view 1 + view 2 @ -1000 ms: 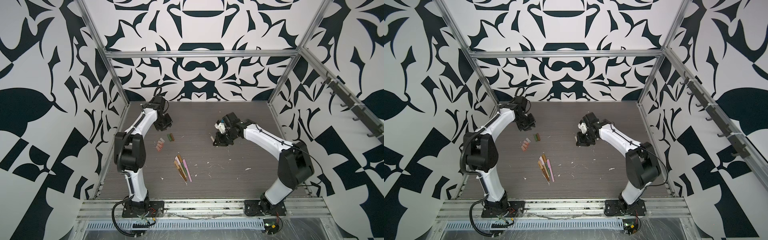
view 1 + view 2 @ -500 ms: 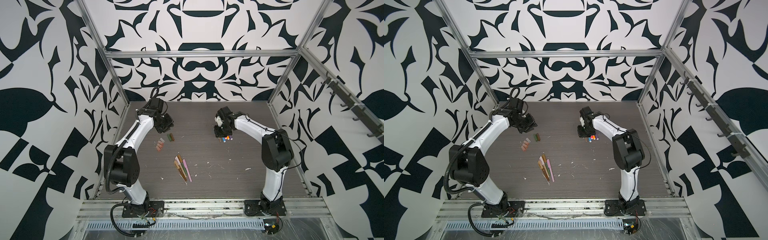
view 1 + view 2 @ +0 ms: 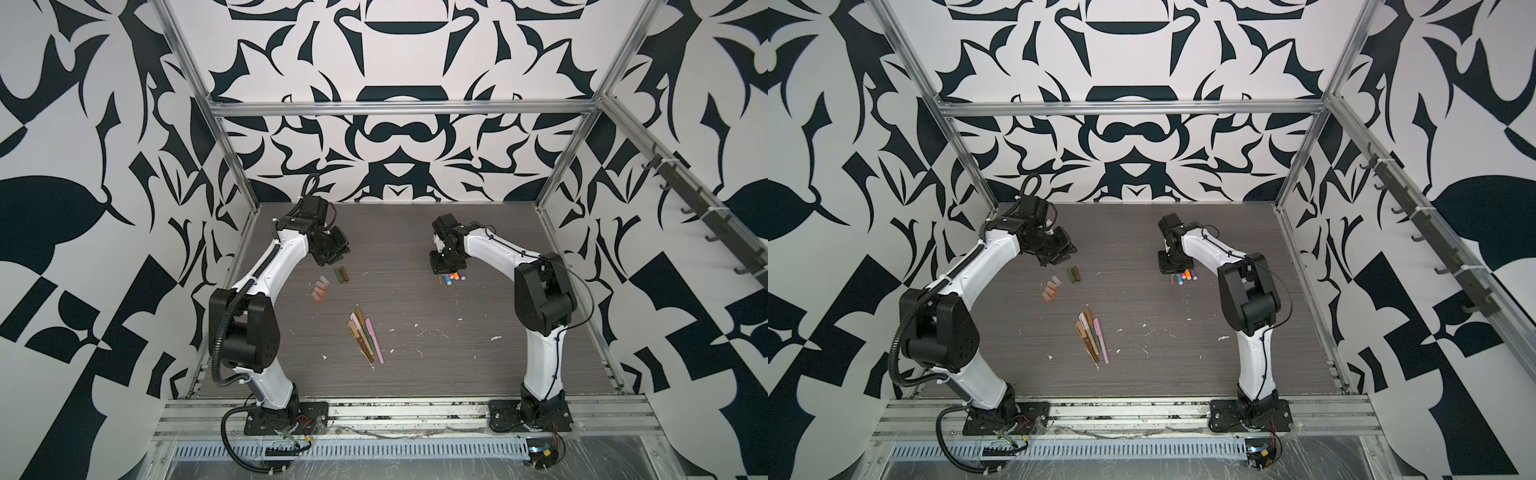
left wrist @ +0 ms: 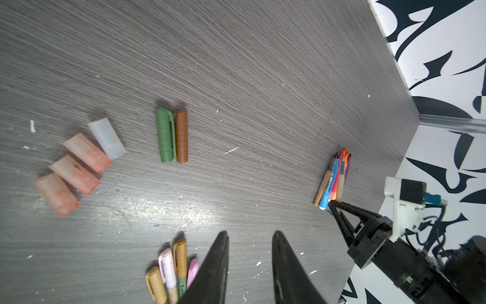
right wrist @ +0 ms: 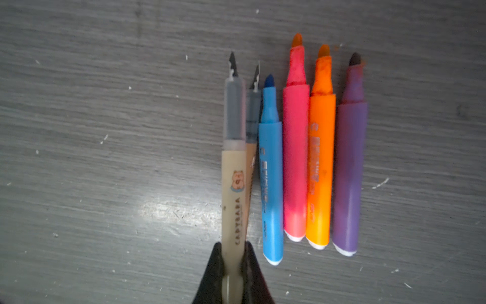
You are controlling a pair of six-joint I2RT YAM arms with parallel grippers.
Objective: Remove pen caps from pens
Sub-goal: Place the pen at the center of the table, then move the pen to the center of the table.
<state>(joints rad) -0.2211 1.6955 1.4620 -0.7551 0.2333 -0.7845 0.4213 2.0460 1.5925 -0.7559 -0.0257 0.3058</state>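
Right wrist view: my right gripper is clamped tight on the rear end of a tan pen, which is uncapped with its dark nib bare. I cannot tell whether that pen rests on the table or sits just above it. A second tan pen lies against it, partly underneath. Beside them lie a blue pen, pink pen, orange pen and purple pen, all uncapped, side by side, tips pointing the same way.

From the left wrist view, my left gripper has its fingers parted a modest way with nothing between them, and it is clear of every pen and cap. On the table I see three salmon caps and a pale cap close together in a slanted row. Near that row, a green cap and a brown cap lie touching along their lengths.

In both top views the capped pens lie bundled mid-table, well apart from the uncapped row at the right gripper.
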